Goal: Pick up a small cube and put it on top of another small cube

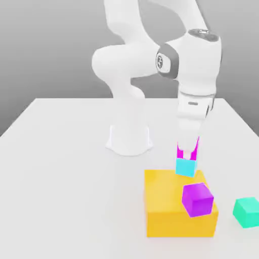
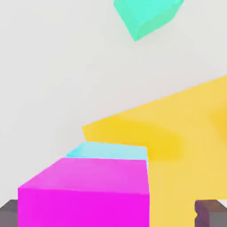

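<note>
The small magenta cube [image 1: 187, 152] [image 2: 88, 195] rests on top of the light cyan cube [image 1: 185, 167] [image 2: 111, 151], which stands on the back of the big yellow block [image 1: 167, 202] [image 2: 186, 133]. My gripper [image 1: 187, 154] [image 2: 111, 215] points straight down around the magenta cube. In the hand view, the dark fingertips [image 2: 210, 213] stand on either side of the magenta cube, with a clear gap on one side, so the gripper is open.
A darker violet cube [image 1: 197, 199] sits at the yellow block's front corner on the exterior view's right. A teal cube [image 1: 246, 212] [image 2: 146, 15] lies on the white table [image 1: 60, 177] further right. The arm's base [image 1: 129, 139] stands behind the block.
</note>
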